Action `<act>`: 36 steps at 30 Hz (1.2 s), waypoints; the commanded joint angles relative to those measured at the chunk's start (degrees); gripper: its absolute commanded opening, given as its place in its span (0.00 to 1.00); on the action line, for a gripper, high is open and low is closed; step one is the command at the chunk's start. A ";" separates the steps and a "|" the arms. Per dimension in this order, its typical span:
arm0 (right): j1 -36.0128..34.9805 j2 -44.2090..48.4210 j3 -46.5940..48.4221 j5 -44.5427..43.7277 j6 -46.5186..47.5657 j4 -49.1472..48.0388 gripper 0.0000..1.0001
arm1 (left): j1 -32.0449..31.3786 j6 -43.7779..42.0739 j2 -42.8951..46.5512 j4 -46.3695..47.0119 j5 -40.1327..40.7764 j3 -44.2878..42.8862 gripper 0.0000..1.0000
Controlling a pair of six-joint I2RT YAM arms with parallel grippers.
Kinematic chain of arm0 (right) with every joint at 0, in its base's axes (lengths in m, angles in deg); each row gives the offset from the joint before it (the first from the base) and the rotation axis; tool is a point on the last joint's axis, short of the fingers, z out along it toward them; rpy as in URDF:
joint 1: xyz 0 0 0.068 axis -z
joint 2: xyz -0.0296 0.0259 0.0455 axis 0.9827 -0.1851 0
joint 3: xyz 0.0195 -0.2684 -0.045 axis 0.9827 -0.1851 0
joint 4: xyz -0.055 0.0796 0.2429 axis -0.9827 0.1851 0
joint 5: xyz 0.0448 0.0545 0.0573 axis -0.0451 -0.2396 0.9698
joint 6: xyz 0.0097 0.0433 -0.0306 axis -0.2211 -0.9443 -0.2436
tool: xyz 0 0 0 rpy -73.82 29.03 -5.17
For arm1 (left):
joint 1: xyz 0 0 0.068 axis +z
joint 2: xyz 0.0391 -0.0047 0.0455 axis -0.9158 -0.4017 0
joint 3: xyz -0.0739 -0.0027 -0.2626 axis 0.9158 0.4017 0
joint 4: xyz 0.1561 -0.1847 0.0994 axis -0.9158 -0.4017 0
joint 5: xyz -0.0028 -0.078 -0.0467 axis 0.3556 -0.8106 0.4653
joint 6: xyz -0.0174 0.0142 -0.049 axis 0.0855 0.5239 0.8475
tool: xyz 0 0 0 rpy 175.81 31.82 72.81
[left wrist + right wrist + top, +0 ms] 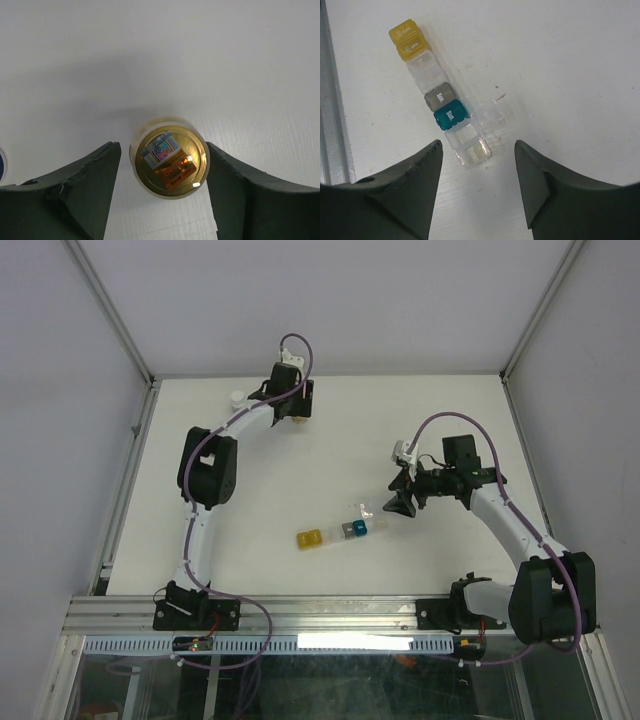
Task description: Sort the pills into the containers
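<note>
A small round amber vial (169, 157) stands upright at the table's far side, seen from straight above. Its inside glows orange-gold with a label showing through, and single pills cannot be made out. My left gripper (296, 418) straddles it, open: the right finger (235, 190) is at the vial's wall and a narrow gap remains at the left finger (95, 185). The containers (340, 532) lie mid-table as a short strip: yellow (407, 40), clear, grey, teal (450, 116), then clear cubes (474, 150), one with its lid (490, 116) flipped open. My right gripper (477, 145) hovers open over the strip's clear end, holding nothing.
A small white bottle stands on the table left of the left gripper. Aluminium frame rails (130, 460) border the white table, and one rail (332, 125) runs beside the strip in the right wrist view.
</note>
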 commanded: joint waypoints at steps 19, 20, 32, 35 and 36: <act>0.50 6.33 4.31 6.08 6.72 2.92 0.67 | -0.33 9.77 20.78 -0.82 -18.00 6.77 0.05; 0.46 7.44 4.75 6.05 7.53 2.64 0.72 | -0.34 11.99 24.39 1.34 -21.82 10.51 0.04; 0.55 9.90 18.30 22.80 -1.99 0.88 0.99 | -14.35 34.75 61.27 42.91 -26.74 59.99 0.00; 0.57 10.72 17.79 22.70 -2.19 1.28 0.98 | -19.96 37.48 64.56 48.19 -17.96 65.30 0.00; 0.51 11.02 16.84 22.95 -2.29 0.84 0.97 | -21.57 38.05 64.98 49.33 -15.21 66.31 0.00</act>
